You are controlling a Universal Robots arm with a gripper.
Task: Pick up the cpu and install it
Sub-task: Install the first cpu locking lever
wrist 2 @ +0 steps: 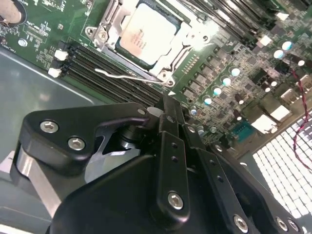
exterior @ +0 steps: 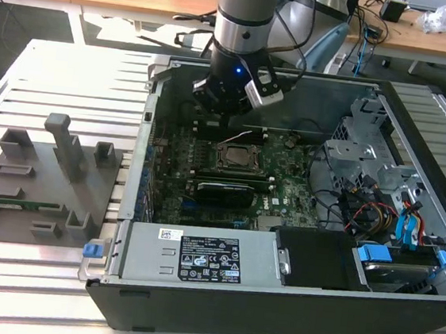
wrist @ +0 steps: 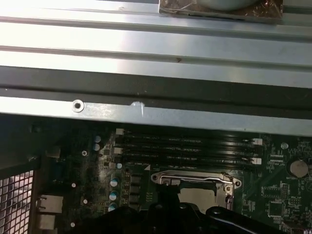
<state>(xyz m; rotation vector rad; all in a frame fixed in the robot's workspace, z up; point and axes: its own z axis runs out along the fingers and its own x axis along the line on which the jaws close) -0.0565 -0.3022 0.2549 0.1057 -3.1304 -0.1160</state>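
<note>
Exterior view first: the arm hangs over the open computer case (exterior: 289,301), with the gripper (exterior: 227,108) low over the motherboard (exterior: 284,191), towards the back wall of the case. The cpu (exterior: 233,157) sits in the socket frame (exterior: 234,159) just in front of the gripper, on the side nearer this camera. The grey fixture tray (exterior: 42,184) sits well apart on the exterior view's left, out on the slatted table (exterior: 58,70).

Second wrist view: the cpu (wrist 2: 147,33) lies flat inside the socket frame (wrist 2: 146,41), pale top up, and the thin wire latch lever (wrist 2: 127,76) runs along one edge of the socket between chip and gripper. The gripper (wrist 2: 168,114) has its black linkage bunched together and the fingers look closed on nothing — the tips themselves are partly hidden, so that's my read, not a certainty. The chip is ahead of the tips, apart from them, not touching.

First wrist view: the gripper's dark body covers only the lower part of the socket frame (wrist: 195,180), with the memory slots (wrist: 185,148) just beyond it and the case wall (wrist: 146,114) behind. So the cpu looks seated already, the gripper just beside it.
</note>
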